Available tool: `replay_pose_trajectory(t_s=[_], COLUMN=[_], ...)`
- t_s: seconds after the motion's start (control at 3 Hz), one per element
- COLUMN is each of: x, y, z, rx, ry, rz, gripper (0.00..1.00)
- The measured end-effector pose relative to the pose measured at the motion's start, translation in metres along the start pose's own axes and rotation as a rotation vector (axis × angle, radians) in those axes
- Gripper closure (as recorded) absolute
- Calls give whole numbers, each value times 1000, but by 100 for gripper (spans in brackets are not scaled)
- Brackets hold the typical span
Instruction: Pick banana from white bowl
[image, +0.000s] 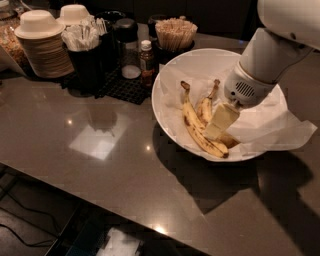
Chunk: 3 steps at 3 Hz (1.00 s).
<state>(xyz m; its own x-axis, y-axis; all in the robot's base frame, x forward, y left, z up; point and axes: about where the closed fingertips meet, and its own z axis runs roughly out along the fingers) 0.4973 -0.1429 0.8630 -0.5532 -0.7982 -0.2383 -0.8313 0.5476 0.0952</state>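
Observation:
The white bowl (172, 107) stands on the dark counter, lined with crinkled white paper. Two bananas lie in it. The banana (192, 125), longer and slimmer with brown streaks, curves from its dark stem at the upper left down to the bowl's front. The shorter, plumper banana (205, 107) lies just right of it. My gripper (220, 122) reaches down from the upper right on the white arm. Its pale fingers (222, 119) sit over the lower part of the shorter banana and hide part of it.
Stacked off-white bowls (42, 42) stand at the far left. A black caddy (92, 60) with wrapped utensils, a small sauce bottle (146, 62) and a cup of wooden stirrers (175, 32) line the back. The paper liner (285, 127) hangs over the bowl's right rim.

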Motion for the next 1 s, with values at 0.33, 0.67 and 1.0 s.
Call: replay_pose_trajectory(t_s=[0.33,0.67,1.0], x=[7,6,-3], y=[-7,-11,-3], z=[-1,-14,-37], rx=[35,67,76], ry=[16,16,15], rz=[17,15,-18], gripper=[44,43,44])
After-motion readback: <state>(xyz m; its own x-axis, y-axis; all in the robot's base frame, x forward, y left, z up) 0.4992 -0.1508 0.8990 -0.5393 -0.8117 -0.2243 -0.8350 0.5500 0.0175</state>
